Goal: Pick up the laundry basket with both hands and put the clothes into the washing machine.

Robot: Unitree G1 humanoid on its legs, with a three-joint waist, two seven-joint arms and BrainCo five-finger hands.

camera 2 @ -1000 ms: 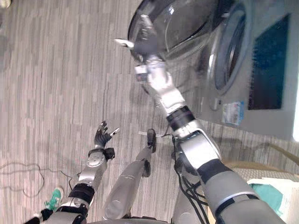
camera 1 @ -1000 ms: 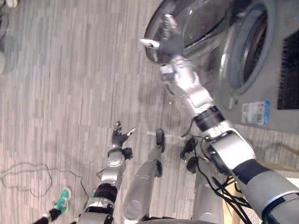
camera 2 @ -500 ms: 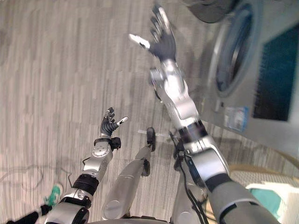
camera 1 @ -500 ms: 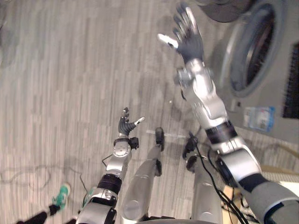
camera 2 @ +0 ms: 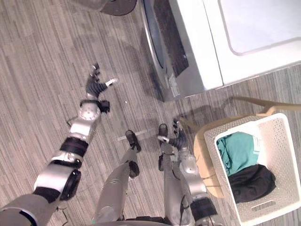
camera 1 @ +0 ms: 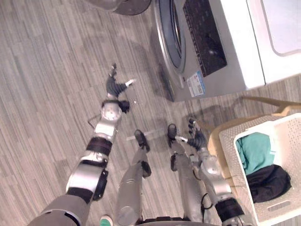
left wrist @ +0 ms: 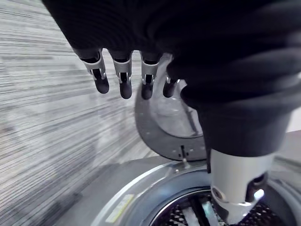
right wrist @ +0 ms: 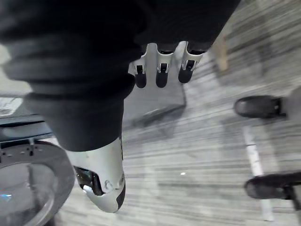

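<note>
- The right hand (camera 1: 195, 138) has dropped from up by the washer door (camera 1: 123, 4) to low at 4 o'clock.
- The left hand (camera 1: 114, 86) has reached farther out, toward 10 o'clock.

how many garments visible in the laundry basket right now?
2. A teal garment lies at the end of the laundry basket nearer the washing machine; a black garment sits beside it, toward the other end. More could be hidden under them.

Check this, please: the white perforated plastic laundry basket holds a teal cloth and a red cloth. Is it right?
No. The right eye view shows the white perforated plastic laundry basket holding a teal cloth and a black cloth, not a red one.
</note>
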